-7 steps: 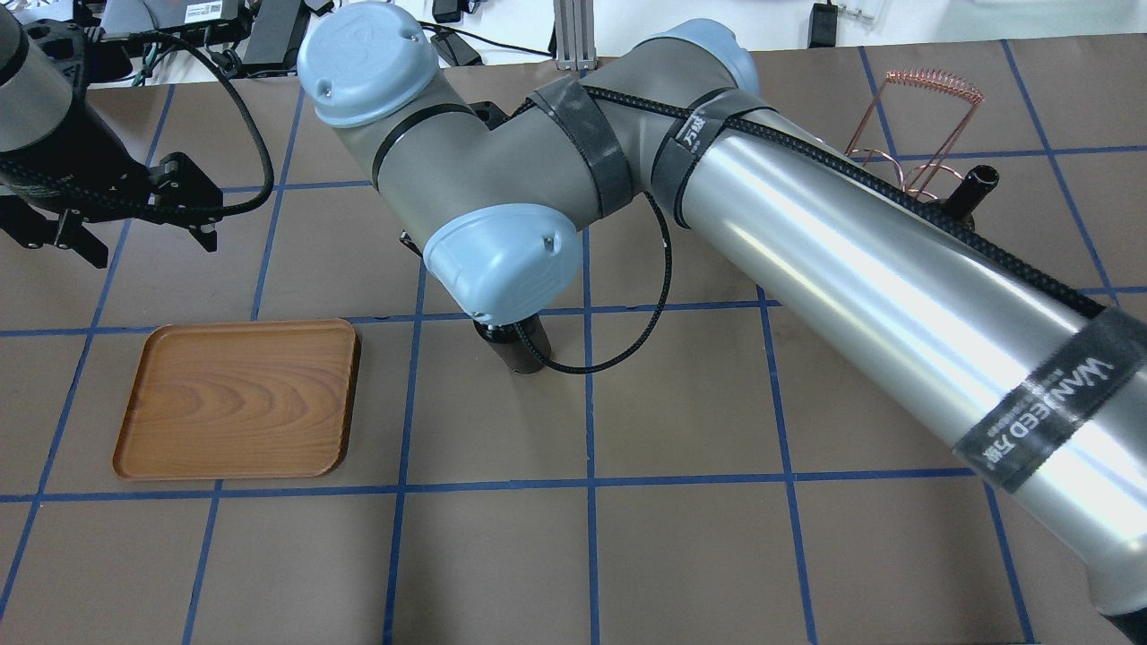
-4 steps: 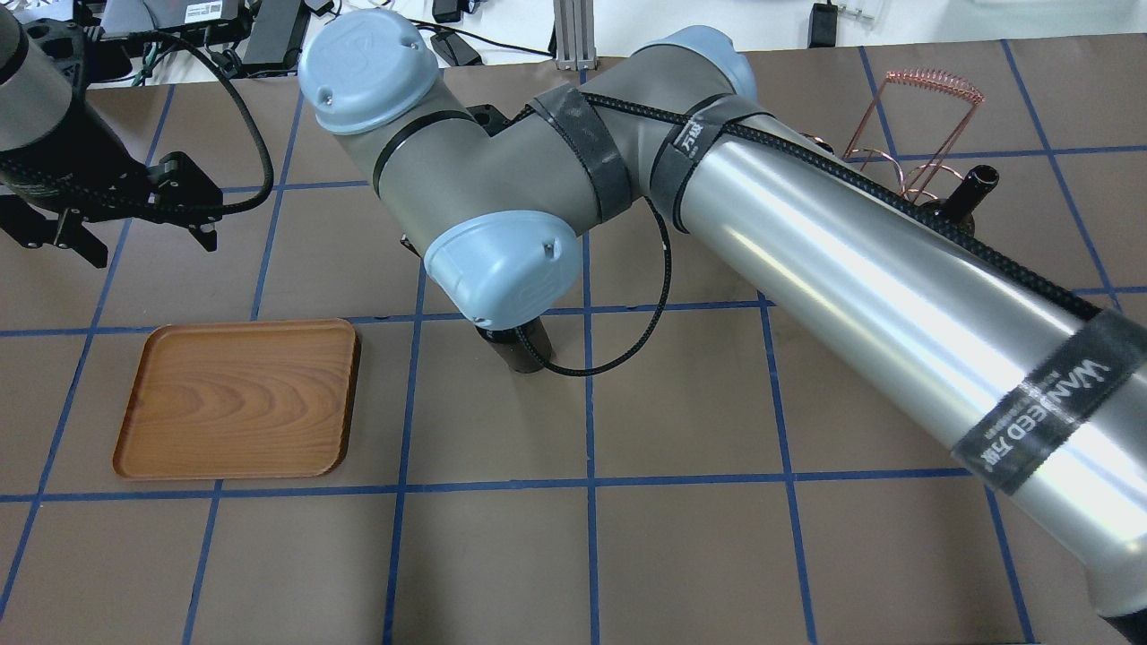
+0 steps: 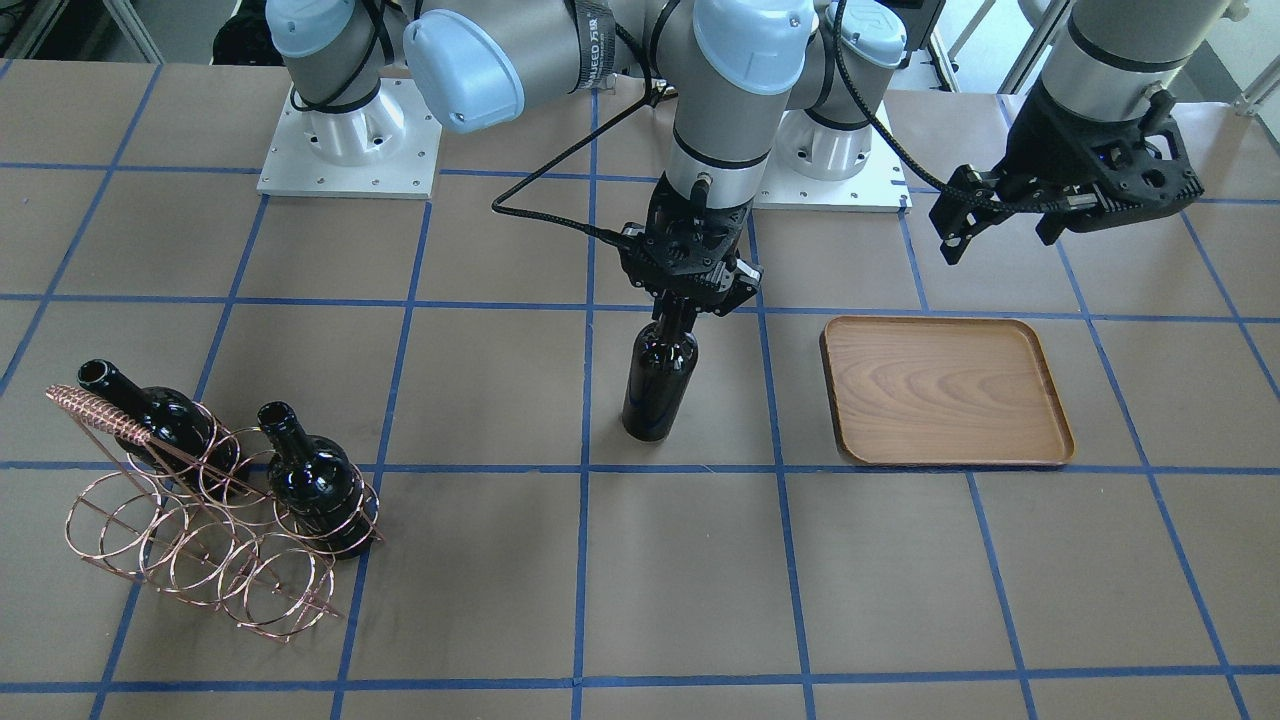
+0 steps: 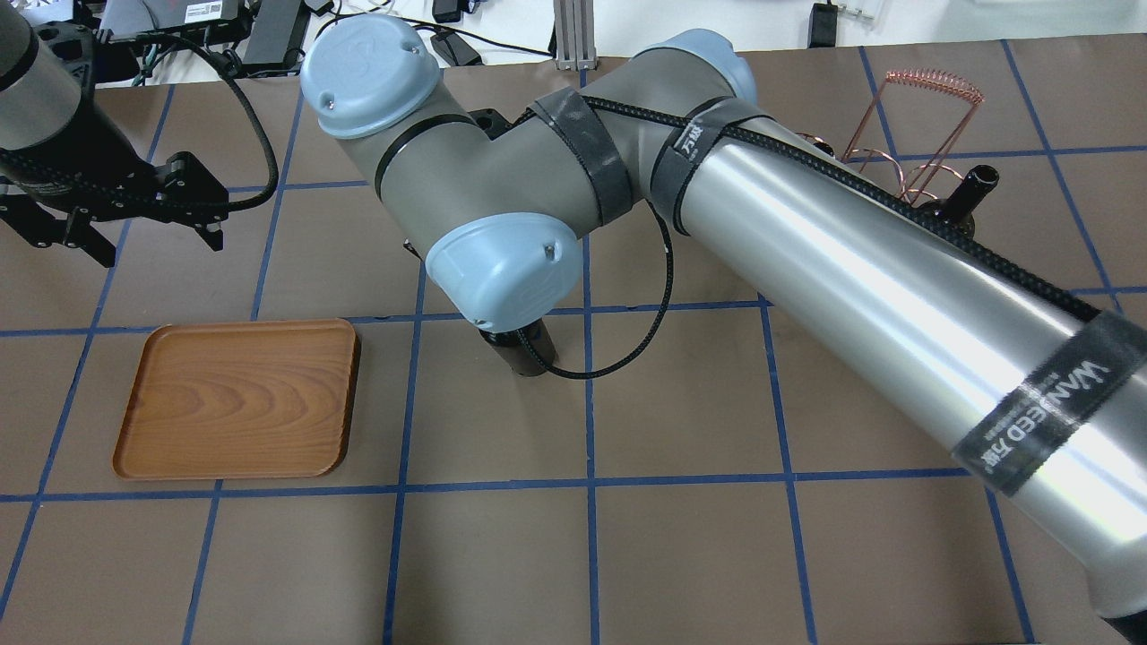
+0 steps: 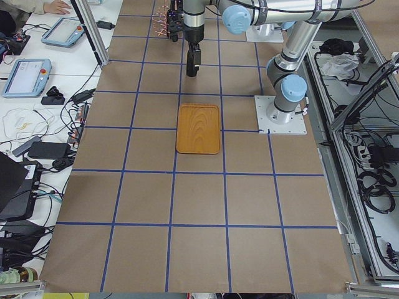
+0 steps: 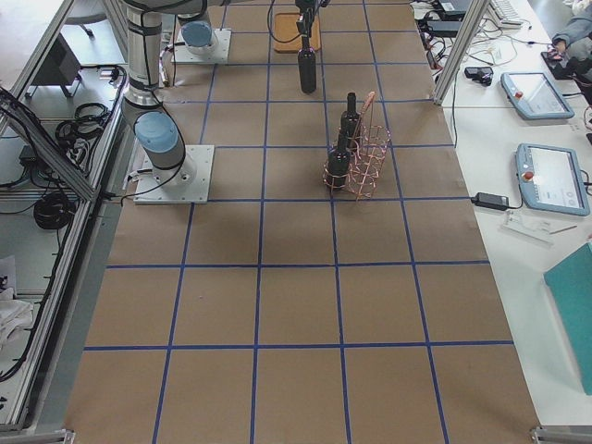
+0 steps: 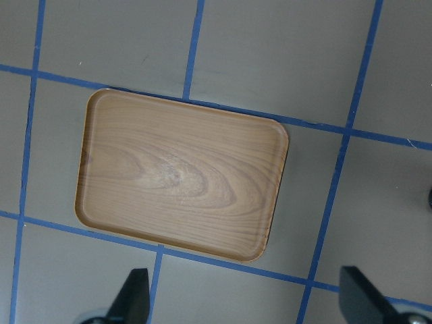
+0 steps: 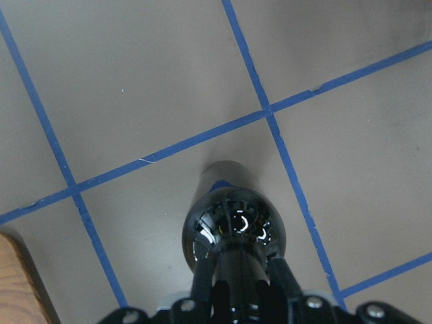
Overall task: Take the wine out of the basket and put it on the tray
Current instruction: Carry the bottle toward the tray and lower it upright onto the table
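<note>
Exterior front-facing: right claw (image 3: 678,310) pinching neck of upright glossy blk wine (image 3: 660,385); left claw (image 3: 997,240) spread.

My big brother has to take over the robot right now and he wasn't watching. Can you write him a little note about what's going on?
Right end effector: shut on the neck of one wine bottle, holding it upright between the basket and the tray.
Left end effector: open and empty, up in the air near the tray.
Two other bottles sit in the basket. Nothing is on the tray.
Done: one bottle is out of the basket.
Left: let go of it here on the table, then get it onto the tray.
</note>
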Controlling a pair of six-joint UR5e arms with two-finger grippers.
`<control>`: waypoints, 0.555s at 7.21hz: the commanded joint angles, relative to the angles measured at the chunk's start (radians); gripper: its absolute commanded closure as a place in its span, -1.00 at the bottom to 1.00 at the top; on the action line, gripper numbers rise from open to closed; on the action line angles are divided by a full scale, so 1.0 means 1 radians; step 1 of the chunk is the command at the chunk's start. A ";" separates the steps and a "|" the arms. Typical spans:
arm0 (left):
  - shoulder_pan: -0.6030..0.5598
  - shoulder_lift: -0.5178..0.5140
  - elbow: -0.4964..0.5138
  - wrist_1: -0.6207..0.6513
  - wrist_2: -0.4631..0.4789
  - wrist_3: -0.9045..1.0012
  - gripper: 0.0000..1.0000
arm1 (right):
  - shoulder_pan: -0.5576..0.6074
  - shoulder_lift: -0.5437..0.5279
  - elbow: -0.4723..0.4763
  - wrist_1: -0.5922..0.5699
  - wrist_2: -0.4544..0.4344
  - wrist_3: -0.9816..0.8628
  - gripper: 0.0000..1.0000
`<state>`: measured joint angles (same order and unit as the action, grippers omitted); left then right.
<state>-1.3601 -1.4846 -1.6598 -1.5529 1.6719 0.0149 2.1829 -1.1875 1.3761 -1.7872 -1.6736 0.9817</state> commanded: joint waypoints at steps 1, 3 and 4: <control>-0.001 -0.006 0.000 0.004 0.002 0.000 -1.00 | 0.000 0.002 0.001 -0.003 0.002 -0.003 -0.37; -0.001 -0.006 0.002 0.002 -0.001 0.000 -1.00 | -0.012 -0.003 0.000 0.003 0.014 -0.041 -1.00; -0.002 -0.009 0.005 0.001 -0.001 0.002 -1.00 | -0.023 -0.015 -0.002 0.002 0.017 -0.043 -1.00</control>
<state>-1.3606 -1.4919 -1.6573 -1.5508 1.6712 0.0160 2.1696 -1.1926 1.3761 -1.7850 -1.6610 0.9481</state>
